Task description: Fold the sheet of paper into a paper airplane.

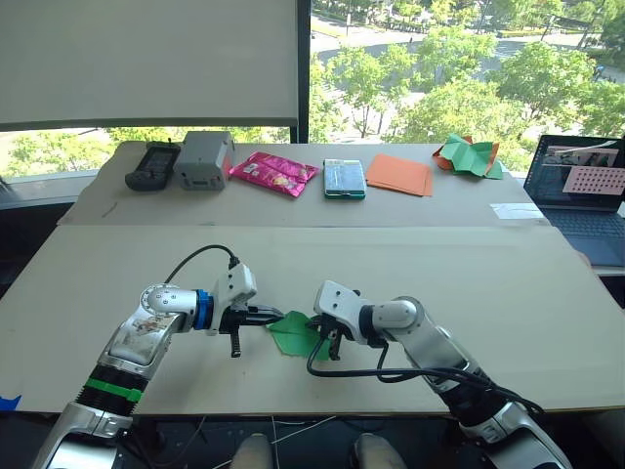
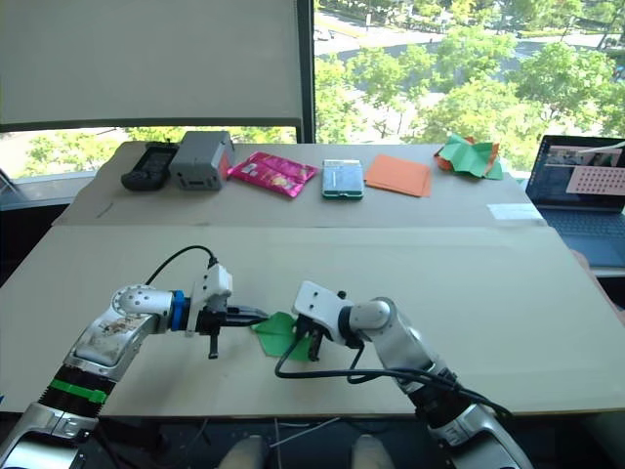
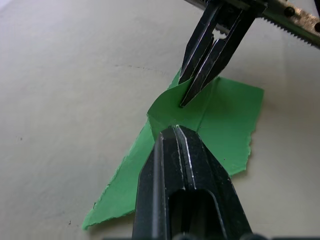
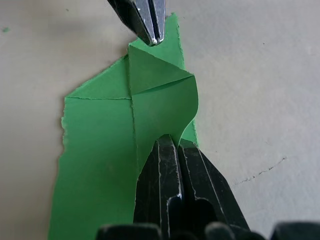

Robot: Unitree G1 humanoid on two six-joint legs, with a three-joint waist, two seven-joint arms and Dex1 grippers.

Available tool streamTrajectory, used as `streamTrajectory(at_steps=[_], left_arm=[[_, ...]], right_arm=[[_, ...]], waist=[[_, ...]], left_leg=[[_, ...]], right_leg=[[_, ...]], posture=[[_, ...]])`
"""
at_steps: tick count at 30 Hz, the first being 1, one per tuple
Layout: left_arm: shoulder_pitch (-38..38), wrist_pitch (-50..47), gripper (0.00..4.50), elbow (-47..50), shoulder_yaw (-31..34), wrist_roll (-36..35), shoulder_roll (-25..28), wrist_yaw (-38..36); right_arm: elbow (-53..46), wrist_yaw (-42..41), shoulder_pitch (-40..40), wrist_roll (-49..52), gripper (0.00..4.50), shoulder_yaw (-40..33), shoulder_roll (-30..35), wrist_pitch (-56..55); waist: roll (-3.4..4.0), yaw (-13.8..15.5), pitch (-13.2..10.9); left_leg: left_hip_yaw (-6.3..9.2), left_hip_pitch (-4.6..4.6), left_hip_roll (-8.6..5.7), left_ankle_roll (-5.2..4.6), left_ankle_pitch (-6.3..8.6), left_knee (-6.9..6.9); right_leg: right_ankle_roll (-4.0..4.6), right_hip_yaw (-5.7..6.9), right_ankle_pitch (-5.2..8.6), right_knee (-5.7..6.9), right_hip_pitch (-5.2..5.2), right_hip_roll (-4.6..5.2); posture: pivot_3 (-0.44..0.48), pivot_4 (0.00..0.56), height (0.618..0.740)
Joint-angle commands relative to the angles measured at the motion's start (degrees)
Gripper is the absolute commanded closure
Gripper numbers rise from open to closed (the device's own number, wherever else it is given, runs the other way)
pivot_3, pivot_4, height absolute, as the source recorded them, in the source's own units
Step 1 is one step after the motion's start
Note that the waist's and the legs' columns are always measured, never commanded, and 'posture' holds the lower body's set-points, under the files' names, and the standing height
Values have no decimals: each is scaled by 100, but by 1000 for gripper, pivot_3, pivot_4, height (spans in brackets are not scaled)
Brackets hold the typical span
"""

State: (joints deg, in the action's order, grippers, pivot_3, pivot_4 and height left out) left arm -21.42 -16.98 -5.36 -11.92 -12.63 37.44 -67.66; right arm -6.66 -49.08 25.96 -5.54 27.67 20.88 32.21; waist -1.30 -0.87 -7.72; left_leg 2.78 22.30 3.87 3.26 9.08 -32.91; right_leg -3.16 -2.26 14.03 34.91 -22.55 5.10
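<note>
Now sheet of paper (image 4: 100,145) flat on table (image 1: 469,283), right gripper (image 4: 170,142) pinching raised flap, left gripper (image 3: 175,131) closed at its edge

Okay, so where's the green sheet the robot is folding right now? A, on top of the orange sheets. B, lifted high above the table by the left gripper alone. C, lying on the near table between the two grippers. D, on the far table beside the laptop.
C: the sheet of paper lies on the near table, with the left gripper at one side and the right gripper at the other, only the right with its jaws shut on it.
</note>
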Motion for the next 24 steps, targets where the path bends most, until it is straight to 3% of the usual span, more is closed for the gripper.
streamTrajectory(at_steps=[1, 9, 16, 24], left_arm=[[-90, 359, 4500, -156, -123, 251, -89, 73], [53, 654, 4500, -329, -334, 566, -249, 142], [183, 618, 4500, -258, -331, 581, -212, 175], [173, 513, 4500, -164, -342, 568, -240, 191]], right_arm=[[16, 74, 38, -21, 4199, 9, 11, 30], [-723, 312, 65, 285, 1572, -556, -59, 36], [-1574, 276, -93, 622, 1572, -559, -54, -196], [-412, 456, -191, 159, 4104, 174, -132, -836]], waist=[[0, 2, 0], [2, 21, -1], [3, 17, 0], [3, 16, -1]], left_leg=[[0, 1, 0, 0, 0, 0], [-1, 9, 0, -1, 0, 1], [-1, 4, 0, 0, 0, 2], [-6, 8, -1, 2, 1, 3]], right_leg=[[0, 0, 0, 0, 0, 0], [0, 0, 0, 2, -4, 0], [0, 0, 0, 0, -1, 1], [0, 1, 0, -9, -3, 7]], posture=[[0, 150, 706], [0, 150, 706], [0, 150, 706], [0, 150, 706]])
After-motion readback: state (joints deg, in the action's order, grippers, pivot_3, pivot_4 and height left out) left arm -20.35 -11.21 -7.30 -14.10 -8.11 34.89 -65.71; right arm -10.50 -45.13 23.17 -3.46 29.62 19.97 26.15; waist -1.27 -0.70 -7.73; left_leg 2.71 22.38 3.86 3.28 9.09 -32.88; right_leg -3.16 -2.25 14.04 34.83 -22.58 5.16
